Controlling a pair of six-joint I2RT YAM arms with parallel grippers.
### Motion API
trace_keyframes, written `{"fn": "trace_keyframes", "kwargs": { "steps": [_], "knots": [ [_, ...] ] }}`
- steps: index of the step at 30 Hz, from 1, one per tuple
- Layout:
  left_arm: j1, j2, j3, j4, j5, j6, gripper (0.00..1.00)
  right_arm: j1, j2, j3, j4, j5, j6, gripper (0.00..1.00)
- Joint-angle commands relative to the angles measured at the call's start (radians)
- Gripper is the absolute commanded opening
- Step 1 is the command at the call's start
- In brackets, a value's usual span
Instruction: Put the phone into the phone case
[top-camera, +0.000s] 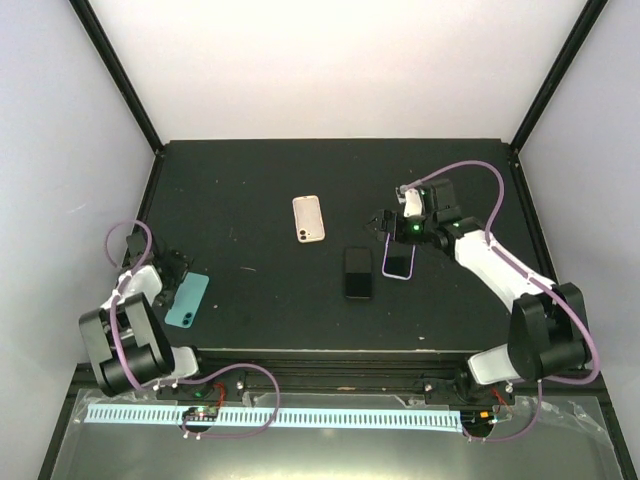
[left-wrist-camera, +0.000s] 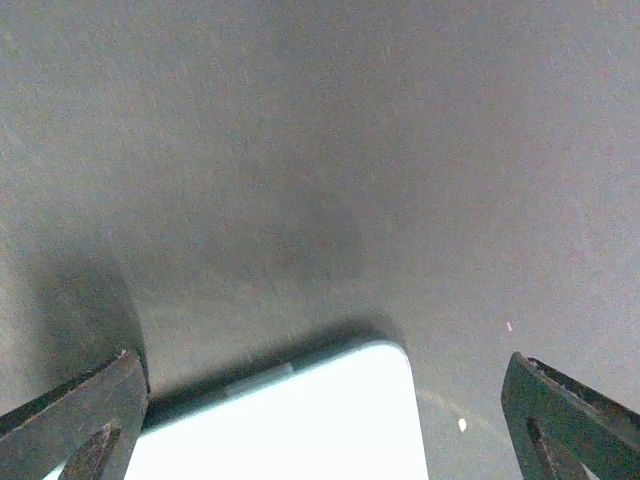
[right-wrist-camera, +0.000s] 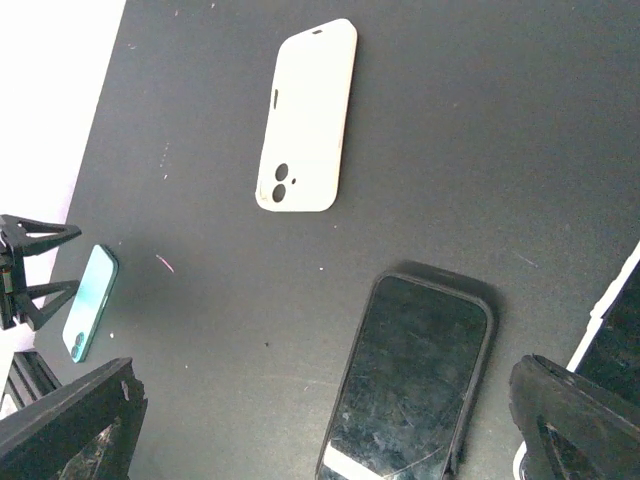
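A black phone (top-camera: 358, 273) lies screen up mid-table, and a dark rim like a phone case (right-wrist-camera: 480, 300) runs round its cracked glass (right-wrist-camera: 415, 380). Just right of it lies a second dark-screened phone (top-camera: 398, 262) with a lilac-white border. My right gripper (top-camera: 383, 222) hovers open just beyond these two, nothing between its fingers (right-wrist-camera: 70, 420). A cream phone case (top-camera: 308, 219) lies open side up, camera holes showing (right-wrist-camera: 305, 115). My left gripper (top-camera: 172, 272) is open at the left edge, straddling the corner of a teal slab (left-wrist-camera: 300, 420), phone or case I cannot tell.
The black mat (top-camera: 260, 200) ends at a frame post (top-camera: 155, 150) on the left and another (top-camera: 515, 150) on the right, with white walls behind. The teal slab (top-camera: 187, 300) lies near the front left edge.
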Motion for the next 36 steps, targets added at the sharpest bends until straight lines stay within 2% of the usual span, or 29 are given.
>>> {"fn": "trace_keyframes", "kwargs": {
  "steps": [1, 6, 15, 23, 29, 33, 36],
  "knots": [
    [-0.026, -0.055, -0.085, -0.104, 0.183, -0.074, 0.99, 0.006, -0.057, -0.029, 0.013, -0.017, 0.011, 1.00],
    [-0.042, -0.186, -0.205, -0.120, 0.287, -0.125, 0.99, 0.006, -0.101, -0.052, 0.024, -0.031, 0.021, 1.00],
    [-0.078, -0.491, -0.249, -0.205, 0.256, -0.187, 0.99, 0.009, -0.132, -0.079, 0.047, -0.050, 0.044, 1.00],
    [-0.086, -0.405, -0.149, -0.242, 0.135, 0.030, 0.99, 0.011, -0.147, -0.135, 0.051, -0.053, 0.064, 1.00],
    [-0.147, -0.331, -0.081, -0.299, 0.069, 0.136, 0.99, 0.019, -0.167, -0.159, 0.082, -0.069, 0.103, 1.00],
    [-0.220, -0.301, -0.052, -0.318, 0.071, 0.151, 0.99, 0.026, -0.199, -0.167, 0.085, -0.053, 0.118, 1.00],
    [-0.274, -0.244, -0.016, -0.352, 0.021, 0.131, 0.99, 0.030, -0.206, -0.158, 0.080, -0.054, 0.124, 1.00]
  ]
}}
